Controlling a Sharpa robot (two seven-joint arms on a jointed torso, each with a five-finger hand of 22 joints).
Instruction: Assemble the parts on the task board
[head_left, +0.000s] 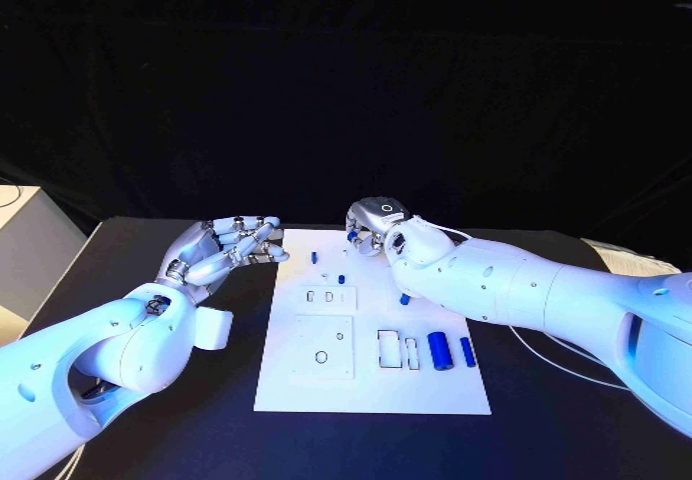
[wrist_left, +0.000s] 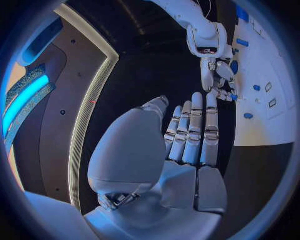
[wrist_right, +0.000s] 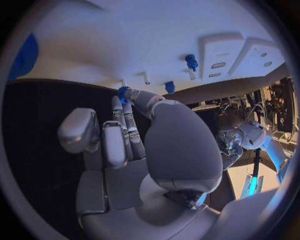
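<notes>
the right wrist view shows the right hand (wrist_right: 134, 145) pinching a small blue part (wrist_right: 123, 92) at the task board's (wrist_right: 112, 45) edge. from the head view that part is visible at the fingertips. the left hand (head_left: 231, 250) hovers beside the board, fingers loosely curled, holding nothing.

Small blue parts (head_left: 438, 351) lie on the white task board (head_left: 433, 395), on a black table (head_left: 562, 420).

The robot has two big white arms with smooth, round shells. The left arm (head_left: 101, 350) has a small dark round mark near the wrist and a white boxy block on its side. The right arm (head_left: 548, 295) has little round dots on its shell, and a thin white cable runs beside it. The left hand (head_left: 231, 245) is silver, with ridged fingers. The right hand (head_left: 378, 228) is silver too, with a white round ring on its back.
</notes>
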